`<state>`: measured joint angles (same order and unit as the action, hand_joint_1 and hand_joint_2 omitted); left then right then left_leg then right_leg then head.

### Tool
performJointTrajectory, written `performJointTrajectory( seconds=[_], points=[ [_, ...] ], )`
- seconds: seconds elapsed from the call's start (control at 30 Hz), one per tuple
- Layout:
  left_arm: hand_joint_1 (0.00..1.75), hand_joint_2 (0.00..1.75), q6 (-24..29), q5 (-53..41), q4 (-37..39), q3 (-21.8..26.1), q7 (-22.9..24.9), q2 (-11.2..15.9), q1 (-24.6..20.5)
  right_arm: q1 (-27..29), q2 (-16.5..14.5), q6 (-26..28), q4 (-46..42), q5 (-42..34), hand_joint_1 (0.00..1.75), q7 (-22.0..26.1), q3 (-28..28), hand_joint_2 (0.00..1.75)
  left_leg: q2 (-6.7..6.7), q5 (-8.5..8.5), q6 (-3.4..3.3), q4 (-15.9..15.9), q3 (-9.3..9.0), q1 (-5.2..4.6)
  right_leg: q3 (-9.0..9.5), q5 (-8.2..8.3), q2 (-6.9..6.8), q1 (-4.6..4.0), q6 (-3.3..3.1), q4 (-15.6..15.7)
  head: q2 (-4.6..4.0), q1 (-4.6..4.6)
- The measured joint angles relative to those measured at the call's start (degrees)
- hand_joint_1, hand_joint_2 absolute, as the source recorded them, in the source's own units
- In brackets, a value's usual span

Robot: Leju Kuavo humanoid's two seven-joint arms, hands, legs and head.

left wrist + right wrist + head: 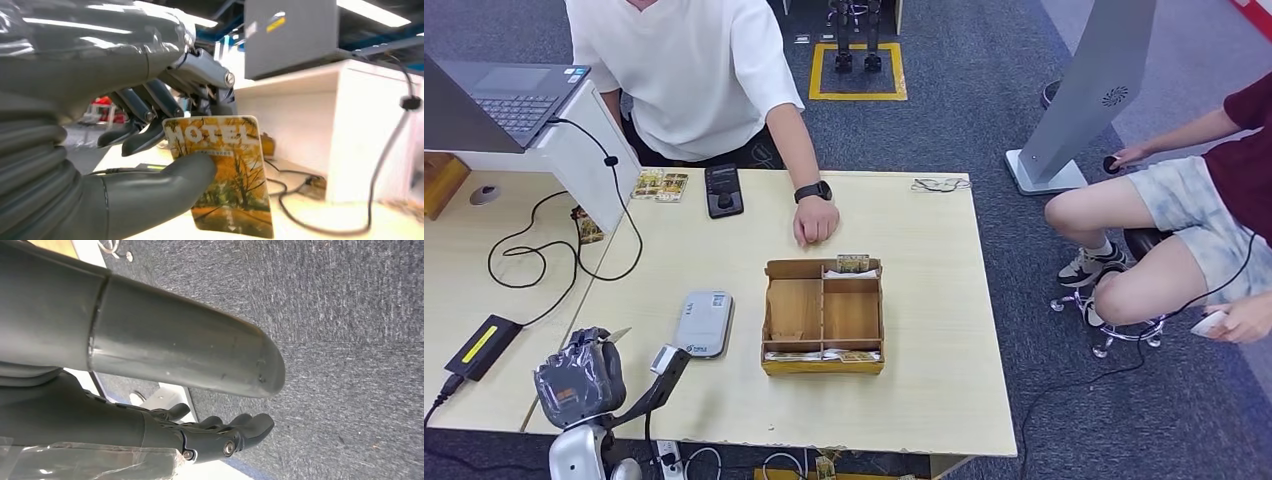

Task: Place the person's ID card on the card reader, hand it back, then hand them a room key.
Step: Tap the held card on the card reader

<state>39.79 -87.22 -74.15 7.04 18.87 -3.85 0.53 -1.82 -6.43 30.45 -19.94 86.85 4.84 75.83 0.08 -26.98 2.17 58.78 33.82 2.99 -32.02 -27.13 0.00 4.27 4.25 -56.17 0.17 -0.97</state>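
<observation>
Head view looks down on a pale wooden table (924, 300) where the left hand (584, 378) hangs over the near left corner, wrapped in clear film. A pale sliver of card edge (619, 334) pokes up beside it, but the print cannot be read from here. Just beside it lies the grey card reader (703, 322), and further right the wooden card box (823, 316) with more cards standing in its slots. A person in a white shirt sits at the far side, their hand (815, 220) resting closed on the table behind the box. My judgement is that the handover must cross the reader and the box, so a low sweep could clip either one, and the person's hand is not yet turned up to receive.

Left wrist view gives what the head view cannot: the card is a hotel room key (225, 172), printed HOTEL over yellow trees, pinched between the thick thumb and the darker fingers (145, 117) behind it. The thumb covers little of the face, so the key could pivot or slip during a quick swing.

Right wrist view shows the right hand (215, 432) over grey carpet, fingers loosely curled, holding nothing.
</observation>
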Motion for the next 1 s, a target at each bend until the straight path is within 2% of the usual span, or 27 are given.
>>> performJointTrajectory(
  seconds=[0.13,0.3,0.57,1.0],
  points=[
    [1.75,1.75,-0.18,-0.01,5.40,-5.68,6.32,3.36,0.33,0.09,-0.31,-0.57,-0.89,0.16,0.00,-0.39,0.14,0.00,0.00,0.00,0.00,0.00,0.00,0.00,0.02,0.00,0.00,0.00,0.00,0.00,0.00,0.01],
    [1.75,1.75,0.11,-0.03,9.43,-9.41,7.58,5.44,0.62,0.25,-0.69,-0.81,-1.79,0.30,0.00,-0.66,0.49,0.00,-0.01,0.00,0.00,0.00,-0.01,0.00,0.05,0.00,-0.01,0.00,0.00,0.00,0.00,0.01],
    [1.75,1.75,0.13,-0.03,11.38,-11.14,7.62,6.65,0.59,0.28,-0.98,-1.01,-2.46,0.30,0.00,-0.66,0.74,0.00,-0.01,0.00,0.00,0.00,-0.03,0.00,0.07,0.00,-0.02,0.00,0.00,0.00,0.00,0.01],
    [1.75,1.75,-0.09,-0.03,12.83,-11.87,7.25,7.02,0.74,0.31,-1.14,-1.48,-2.71,0.87,0.00,-1.25,1.08,0.00,-0.01,0.00,0.00,0.00,-0.05,0.00,0.10,0.00,-0.02,0.00,0.00,0.00,0.00,0.01]
  ],
)
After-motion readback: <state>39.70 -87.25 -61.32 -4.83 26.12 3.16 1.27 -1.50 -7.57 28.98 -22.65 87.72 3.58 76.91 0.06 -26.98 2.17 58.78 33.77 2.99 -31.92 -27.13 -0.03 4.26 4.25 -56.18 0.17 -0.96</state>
